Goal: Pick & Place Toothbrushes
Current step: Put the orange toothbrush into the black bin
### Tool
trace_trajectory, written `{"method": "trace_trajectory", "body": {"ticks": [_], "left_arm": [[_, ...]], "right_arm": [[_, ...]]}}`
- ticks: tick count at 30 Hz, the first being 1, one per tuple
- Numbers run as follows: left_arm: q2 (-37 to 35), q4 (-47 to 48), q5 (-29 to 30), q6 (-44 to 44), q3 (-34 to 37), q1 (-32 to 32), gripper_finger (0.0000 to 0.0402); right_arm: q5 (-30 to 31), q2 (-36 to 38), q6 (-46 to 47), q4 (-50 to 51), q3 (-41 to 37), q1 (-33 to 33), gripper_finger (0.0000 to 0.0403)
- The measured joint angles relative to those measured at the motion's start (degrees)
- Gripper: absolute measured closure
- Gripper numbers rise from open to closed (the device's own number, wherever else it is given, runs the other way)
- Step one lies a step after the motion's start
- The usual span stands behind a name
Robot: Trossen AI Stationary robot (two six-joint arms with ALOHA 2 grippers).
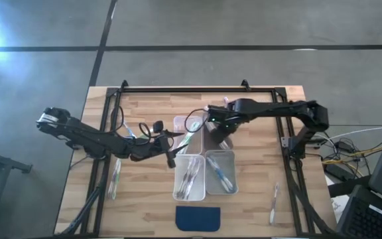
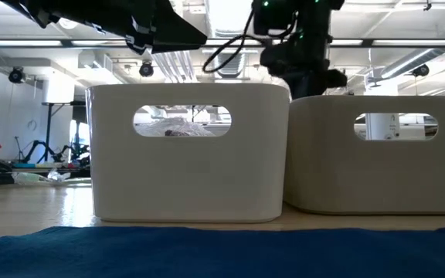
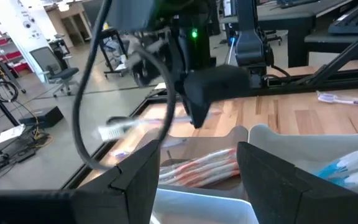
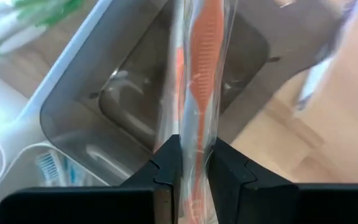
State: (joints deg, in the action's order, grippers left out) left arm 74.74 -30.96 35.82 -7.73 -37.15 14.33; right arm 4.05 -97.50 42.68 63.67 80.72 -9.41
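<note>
My right gripper (image 4: 194, 152) is shut on an orange toothbrush in a clear wrapper (image 4: 201, 68). It hangs over the far right bin (image 1: 212, 137), which already holds wrapped orange toothbrushes. My left gripper (image 3: 197, 180) is open and points level at the far left bin; the near left bin holds purple toothbrushes (image 3: 204, 167). The far left bin holds green toothbrushes (image 4: 17, 25), and the near right bin (image 1: 220, 172) holds blue ones (image 3: 353, 168). My right gripper pinches the wrapped orange toothbrush by its handle (image 4: 195, 140) between its two fingers, which come from above and point down. The left wrist view shows the brush (image 3: 135, 124) sticking out sideways from the fingers, roughly level and clear of the bin.
Loose toothbrushes lie on the wooden table at the left (image 1: 115, 178), at the near right (image 1: 274, 199) and near the far left bin (image 1: 128, 129). A dark blue pad (image 1: 197, 218) lies at the near edge. A black frame (image 1: 178, 89) borders the table.
</note>
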Motion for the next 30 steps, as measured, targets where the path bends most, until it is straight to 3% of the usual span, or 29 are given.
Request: {"method": "trace_trajectory", "body": {"ticks": [8, 30], "left_arm": [[0.0, 0.9, 0.0, 0.1, 0.0, 0.0, 0.0184], [0.0, 0.8, 0.0, 0.3, 0.0, 0.0, 0.0184]], "right_arm": [[-1.7, -4.7, -1.0, 0.9, 0.3, 0.0, 0.0356], [-3.0, -5.1, -0.2, -6.5, -5.3, -0.1, 0.0352]]}}
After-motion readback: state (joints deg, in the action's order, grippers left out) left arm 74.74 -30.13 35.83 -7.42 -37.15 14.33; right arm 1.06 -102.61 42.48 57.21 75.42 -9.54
